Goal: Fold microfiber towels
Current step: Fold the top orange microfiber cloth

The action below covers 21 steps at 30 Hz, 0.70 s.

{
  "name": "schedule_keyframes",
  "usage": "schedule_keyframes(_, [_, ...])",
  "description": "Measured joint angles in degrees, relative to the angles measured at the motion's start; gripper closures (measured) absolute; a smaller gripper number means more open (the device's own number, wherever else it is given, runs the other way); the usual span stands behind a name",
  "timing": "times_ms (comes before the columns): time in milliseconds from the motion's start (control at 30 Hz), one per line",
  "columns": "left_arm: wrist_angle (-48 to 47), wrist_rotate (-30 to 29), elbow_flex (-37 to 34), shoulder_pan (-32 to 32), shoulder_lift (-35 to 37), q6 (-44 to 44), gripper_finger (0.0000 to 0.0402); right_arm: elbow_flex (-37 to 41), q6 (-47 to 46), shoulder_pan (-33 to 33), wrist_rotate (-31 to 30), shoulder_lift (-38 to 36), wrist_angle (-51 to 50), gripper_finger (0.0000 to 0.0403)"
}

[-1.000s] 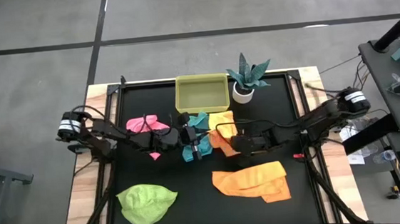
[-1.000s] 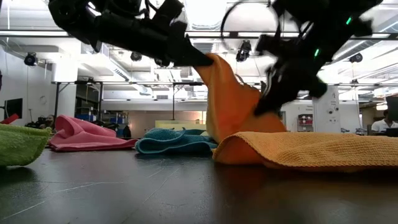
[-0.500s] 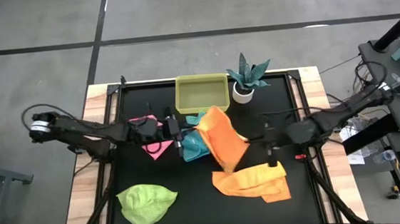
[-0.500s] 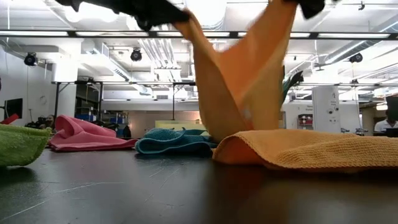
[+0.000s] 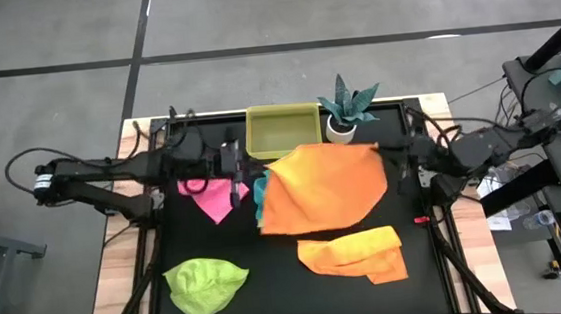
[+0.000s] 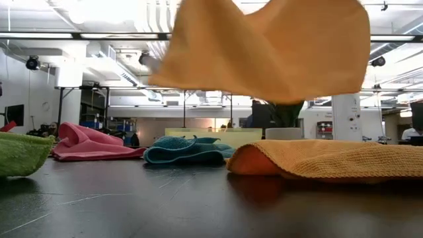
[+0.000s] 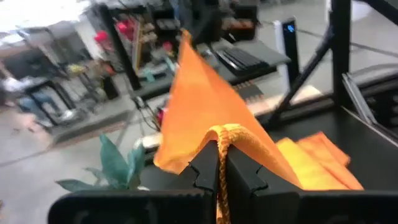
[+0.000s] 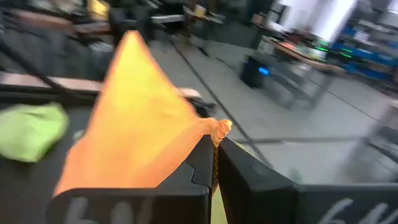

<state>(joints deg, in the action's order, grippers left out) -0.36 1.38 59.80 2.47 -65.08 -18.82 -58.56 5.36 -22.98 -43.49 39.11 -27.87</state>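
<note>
Left hand [image 7: 219, 163] and right hand [image 8: 213, 163] each pinch a corner of the orange-yellow microfiber towel [image 5: 323, 186], stretched flat above the black worktop [image 5: 270, 278], probably to spread it for folding.

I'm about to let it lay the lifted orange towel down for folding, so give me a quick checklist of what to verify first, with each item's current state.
1. Left gripper pinching a corner of the lifted orange towel: ok.
2. Right gripper pinching another corner: ok.
3. Towel lifted clear of the table, spread between both arms: ok, per the low view.
4. Spot beneath free of other cloths: not ok; the turquoise towel lies partly under it and the second orange towel just in front.
5. Plant and yellow tray clear of the towel's far edge: cannot tell.
</note>
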Motion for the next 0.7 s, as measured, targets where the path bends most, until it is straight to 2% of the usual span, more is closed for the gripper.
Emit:
schedule_keyframes(167, [-5.66,6.77,3.0,8.6,-3.8,-3.36,0.0401,-4.86,-5.33,0.0,-12.83,1.51,-13.33,0.0394])
schedule_keyframes(267, [-8.62,9.48,4.19,13.7,-6.11,-7.78,0.0401,-5.93,-12.2,0.0,-16.92,1.59,-21.64,0.0394])
schedule_keyframes(400, [-9.21,13.0,4.26,17.52,-7.47,-14.81,0.0401,-3.79,-18.97,0.0,-18.05,1.3,-27.62,0.0394])
schedule_keyframes(500, [-10.22,13.63,2.75,17.81,-7.99,-17.87,0.0401,-1.12,-22.52,0.0,-17.78,1.38,-29.3,0.0394])
schedule_keyframes(700, [-15.71,16.0,-0.17,14.55,-10.54,-16.83,0.0401,4.44,-26.9,-0.02,-8.38,2.14,-28.57,0.0394])
